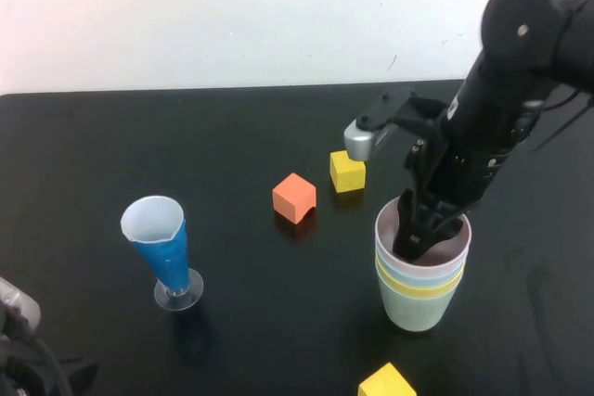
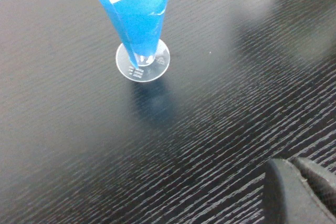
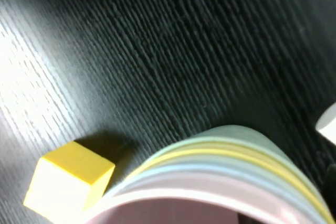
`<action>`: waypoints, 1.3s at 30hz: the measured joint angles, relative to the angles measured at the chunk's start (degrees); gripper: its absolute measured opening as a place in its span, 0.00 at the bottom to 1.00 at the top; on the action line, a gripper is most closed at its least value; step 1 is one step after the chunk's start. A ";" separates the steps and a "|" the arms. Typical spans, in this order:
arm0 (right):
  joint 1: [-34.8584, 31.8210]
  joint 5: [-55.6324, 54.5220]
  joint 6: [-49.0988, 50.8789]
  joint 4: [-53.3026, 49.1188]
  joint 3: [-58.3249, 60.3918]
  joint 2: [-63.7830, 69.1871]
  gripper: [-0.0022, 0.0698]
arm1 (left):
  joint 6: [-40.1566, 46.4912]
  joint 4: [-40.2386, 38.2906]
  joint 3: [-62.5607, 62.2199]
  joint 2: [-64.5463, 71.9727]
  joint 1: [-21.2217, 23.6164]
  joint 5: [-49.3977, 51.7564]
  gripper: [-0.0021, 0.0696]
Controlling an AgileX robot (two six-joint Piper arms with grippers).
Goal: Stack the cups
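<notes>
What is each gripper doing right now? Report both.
Left gripper: parked at the near-left table edge; cannot be told.
Right gripper: inside the matte pink cup topping the stack; cannot be told.

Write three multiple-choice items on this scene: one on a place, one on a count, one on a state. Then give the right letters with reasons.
1. Where does the right gripper reach?
A. Into the top cup of the stack
B. Over the orange block
C. Beside the blue-wrapped glass

2. How many cups are nested in the stack?
A. Two
B. Three
C. Four

3. How does the blue-wrapped glass stand?
A. Tipped on its side
B. Upright on its clear foot
C. Upside down

Answers:
1 A, its fingers dip inside the pink cup.
2 C, pink, light blue cup, yellow cup and pale green cup rims show in layers.
3 B, its white mouth faces up, near the left gripper, which is parked at the table's near left corner.
</notes>
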 joint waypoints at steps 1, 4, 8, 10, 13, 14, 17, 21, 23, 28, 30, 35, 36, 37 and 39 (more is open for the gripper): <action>0.00 0.00 0.00 0.04 0.00 0.52 0.38 | 0.00 0.28 0.00 0.00 0.00 0.00 0.03; -0.08 0.00 -0.12 0.41 -0.04 0.78 0.40 | 0.00 0.97 0.00 0.00 0.00 0.00 0.03; -0.08 0.00 -0.57 0.45 -0.04 1.00 0.56 | 0.00 1.29 0.00 0.00 0.00 -0.74 0.03; -0.08 0.00 -0.68 0.55 -0.04 1.00 0.64 | 0.00 1.29 0.00 0.00 0.00 -1.34 0.03; -0.08 -0.04 -0.68 0.55 -0.67 1.00 0.68 | 0.00 1.29 0.00 0.00 0.00 -2.54 0.03; -0.08 0.07 -0.68 0.55 -1.36 0.63 0.68 | 0.00 1.29 0.00 0.00 0.00 -2.89 0.03; -0.57 0.07 -0.68 0.55 -3.59 -1.24 0.68 | 0.00 1.29 0.00 0.00 0.00 -3.20 0.03; -0.69 0.07 0.94 -1.65 -5.76 -7.94 0.68 | -0.59 1.29 0.00 0.00 0.00 -3.05 0.03; -0.72 0.19 1.59 -3.55 -5.92 -11.92 0.68 | -1.34 1.29 0.00 0.00 0.00 -2.42 0.03; -0.82 0.80 4.47 -8.41 -5.98 -22.47 0.68 | -2.25 1.29 0.27 -0.65 0.00 -2.24 0.03; -0.95 1.05 5.58 -8.95 -4.45 -26.40 0.68 | -2.79 1.29 1.60 -2.33 0.00 -4.01 0.03; -0.95 -6.78 6.62 -8.84 6.11 -38.98 0.60 | -7.52 1.29 7.59 -9.72 0.00 -10.54 0.03; -0.95 -9.43 6.62 -8.61 9.33 -41.77 0.56 | -8.15 1.38 9.52 -11.62 0.00 -12.76 0.03; -0.95 -11.49 6.62 -8.46 12.70 -43.98 0.53 | -8.54 1.63 10.81 -13.47 0.00 -14.21 0.03; -0.95 -16.99 5.28 -8.02 19.86 -49.35 0.44 | -8.95 3.28 13.71 -16.88 0.00 -18.58 0.03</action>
